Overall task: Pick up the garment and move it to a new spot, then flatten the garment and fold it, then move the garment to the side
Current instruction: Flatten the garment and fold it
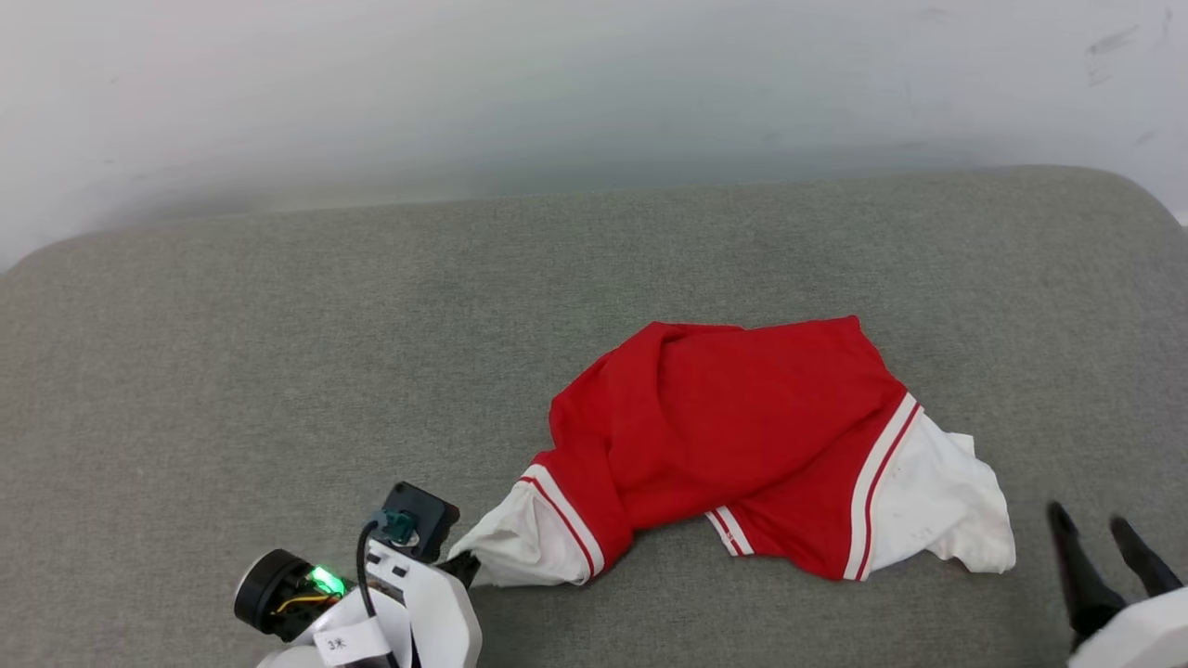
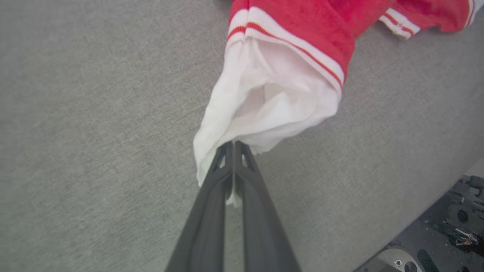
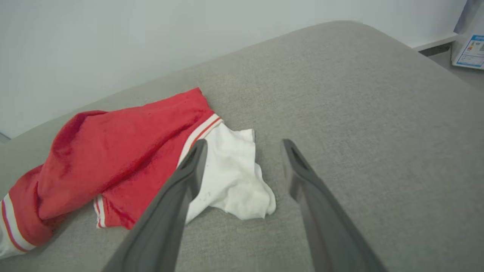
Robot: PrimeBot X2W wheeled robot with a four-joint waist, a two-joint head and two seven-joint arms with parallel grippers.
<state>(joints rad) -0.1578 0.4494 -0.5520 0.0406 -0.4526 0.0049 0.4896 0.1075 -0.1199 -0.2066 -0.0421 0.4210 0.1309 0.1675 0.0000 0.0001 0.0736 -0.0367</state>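
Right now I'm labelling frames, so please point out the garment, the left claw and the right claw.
garment (image 1: 742, 417), head view, on its red middle panel.
left claw (image 2: 233, 145), left wrist view, at the tips shut on the white sleeve.
right claw (image 3: 244, 144), right wrist view, midway between its open tips.

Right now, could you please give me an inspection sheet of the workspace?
Surface: grey padded cushion.
Job's things: red shirt, crumpled, white sleeve at each end.
Clutter: nothing seen.
End effectors: left end effector shut on one sleeve's edge; right end effector open, apart from the shirt.
Cables: black cable at the left wrist.
Surroundings: pale wall behind.
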